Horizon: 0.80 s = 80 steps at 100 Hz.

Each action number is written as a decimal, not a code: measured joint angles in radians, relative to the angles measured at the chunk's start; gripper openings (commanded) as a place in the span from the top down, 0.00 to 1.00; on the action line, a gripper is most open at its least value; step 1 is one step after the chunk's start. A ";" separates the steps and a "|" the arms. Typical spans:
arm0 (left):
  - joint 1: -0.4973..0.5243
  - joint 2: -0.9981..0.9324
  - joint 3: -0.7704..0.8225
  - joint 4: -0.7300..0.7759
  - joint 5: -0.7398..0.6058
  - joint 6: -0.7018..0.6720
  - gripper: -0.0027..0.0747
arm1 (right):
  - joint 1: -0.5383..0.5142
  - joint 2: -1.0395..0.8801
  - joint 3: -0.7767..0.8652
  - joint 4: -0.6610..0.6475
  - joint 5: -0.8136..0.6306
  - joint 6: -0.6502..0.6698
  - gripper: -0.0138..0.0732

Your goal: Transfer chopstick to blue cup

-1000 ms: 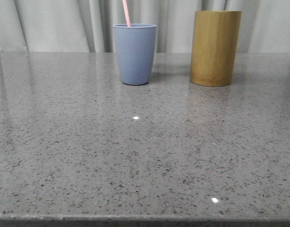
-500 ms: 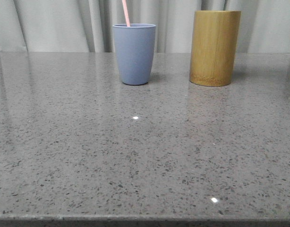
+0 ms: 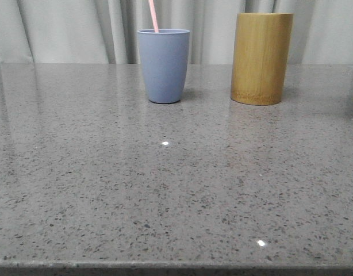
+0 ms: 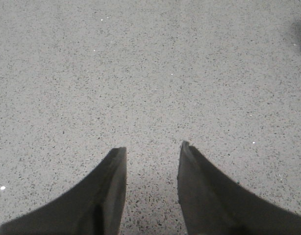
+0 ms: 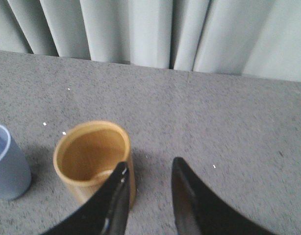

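The blue cup (image 3: 164,65) stands upright at the back of the table, left of centre. A pale pink chopstick (image 3: 153,15) stands in it, its upper part sticking out above the rim. The cup's edge also shows in the right wrist view (image 5: 7,169). No gripper shows in the front view. My left gripper (image 4: 153,149) is open and empty over bare tabletop. My right gripper (image 5: 149,165) is open and empty, high above the table, beside the bamboo cylinder (image 5: 94,159), which looks empty inside.
The yellow-brown bamboo cylinder (image 3: 261,58) stands to the right of the blue cup. A grey curtain (image 3: 61,29) hangs right behind the table's back edge. The speckled grey table (image 3: 165,190) reaches to the front edge.
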 measured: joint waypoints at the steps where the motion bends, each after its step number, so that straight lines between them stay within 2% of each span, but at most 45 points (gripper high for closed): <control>1: 0.000 0.000 0.000 0.000 0.000 0.000 0.63 | -0.002 -0.012 0.009 0.000 -0.004 0.000 0.57; 27: 0.000 0.000 0.000 0.000 -0.007 -0.002 0.63 | -0.048 -0.244 0.302 -0.002 -0.109 0.006 0.57; 36: 0.000 0.000 0.000 0.000 -0.009 -0.002 0.64 | -0.061 -0.321 0.376 -0.003 -0.122 0.006 0.60; 49: 0.000 -0.015 0.008 0.000 -0.020 -0.002 0.73 | -0.072 -0.415 0.463 -0.005 -0.126 0.007 0.74; 62: 0.000 -0.065 0.049 0.000 -0.059 -0.002 0.88 | -0.073 -0.518 0.528 -0.005 -0.126 0.007 0.87; 74: 0.000 -0.126 0.110 0.001 -0.085 -0.002 0.98 | -0.074 -0.614 0.576 -0.005 -0.126 0.007 0.96; 80: 0.000 -0.158 0.139 0.001 -0.103 -0.002 0.99 | -0.074 -0.662 0.600 -0.005 -0.127 0.007 0.96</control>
